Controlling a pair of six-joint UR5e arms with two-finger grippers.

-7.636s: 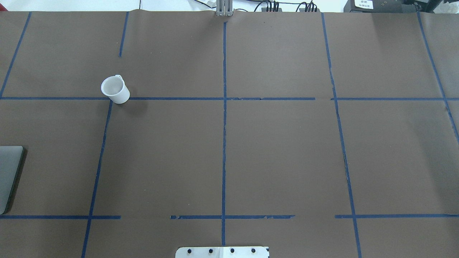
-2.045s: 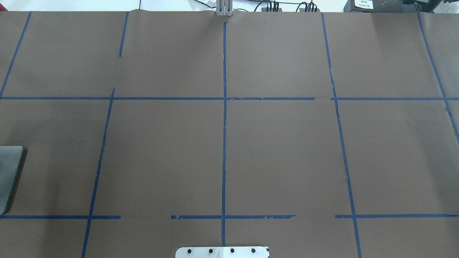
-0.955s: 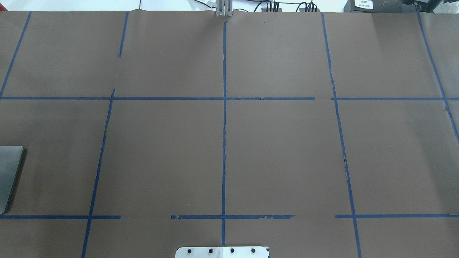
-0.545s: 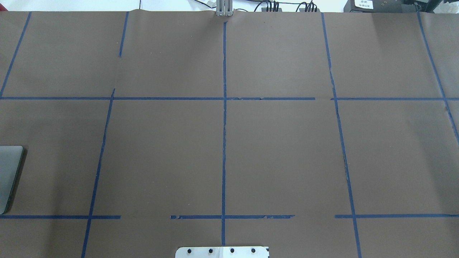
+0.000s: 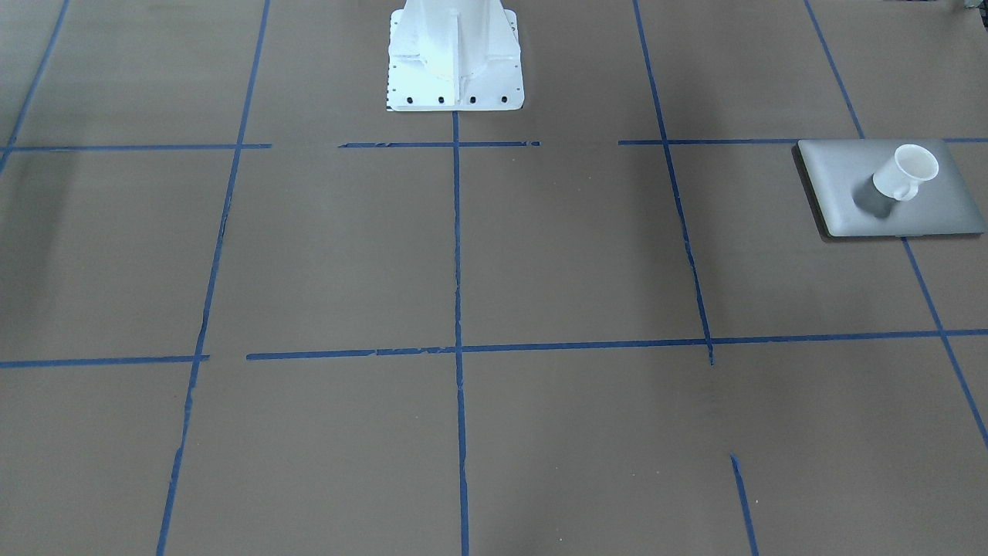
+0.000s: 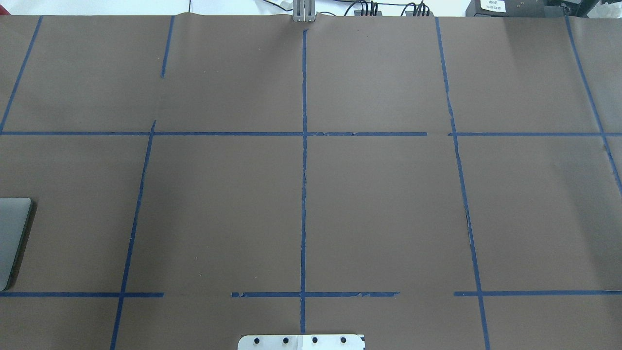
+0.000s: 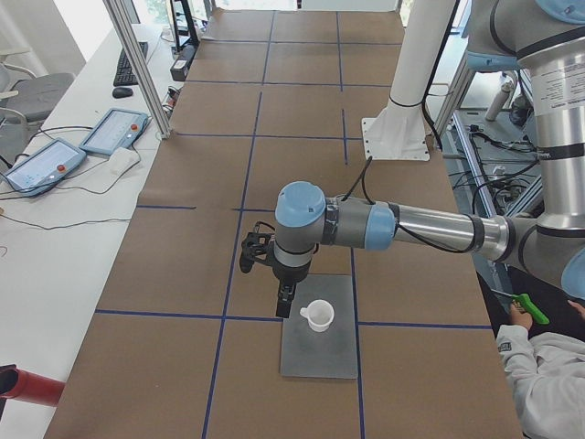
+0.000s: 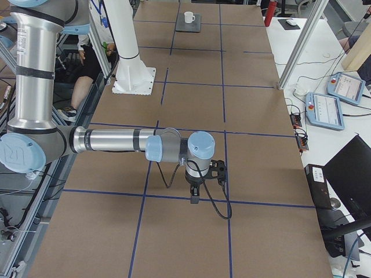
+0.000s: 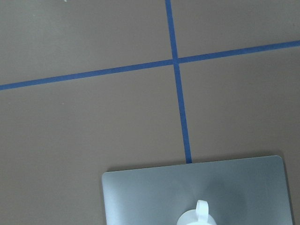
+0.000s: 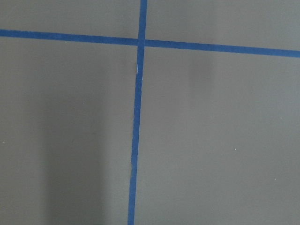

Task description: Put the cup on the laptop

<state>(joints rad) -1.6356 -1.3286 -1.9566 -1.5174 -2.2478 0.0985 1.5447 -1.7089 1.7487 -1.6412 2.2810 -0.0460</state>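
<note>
The small white cup (image 5: 905, 174) stands upright on the flat silver-grey laptop (image 5: 841, 166), near the lid's middle. It also shows in the exterior left view (image 7: 318, 315) and, cut off by the lower edge, in the left wrist view (image 9: 197, 216). My left gripper (image 7: 284, 309) hangs much higher than the cup, apart from it and above the laptop's (image 7: 320, 352) edge. I cannot tell whether it is open or shut. My right gripper (image 8: 194, 200) points down over bare table far from the cup (image 8: 189, 17). I cannot tell its state either.
Brown paper with blue tape lines covers the table (image 6: 311, 194). Only the laptop's corner (image 6: 12, 233) shows at the overhead view's left edge. The white robot base (image 5: 454, 58) stands at the table's near side. Teach pendants (image 7: 114, 131) lie off the far edge.
The cup stood on the table's left part 7.6 s ago and is gone from there since. Over the last second only a soft shadow on the table's left part shifts right.
</note>
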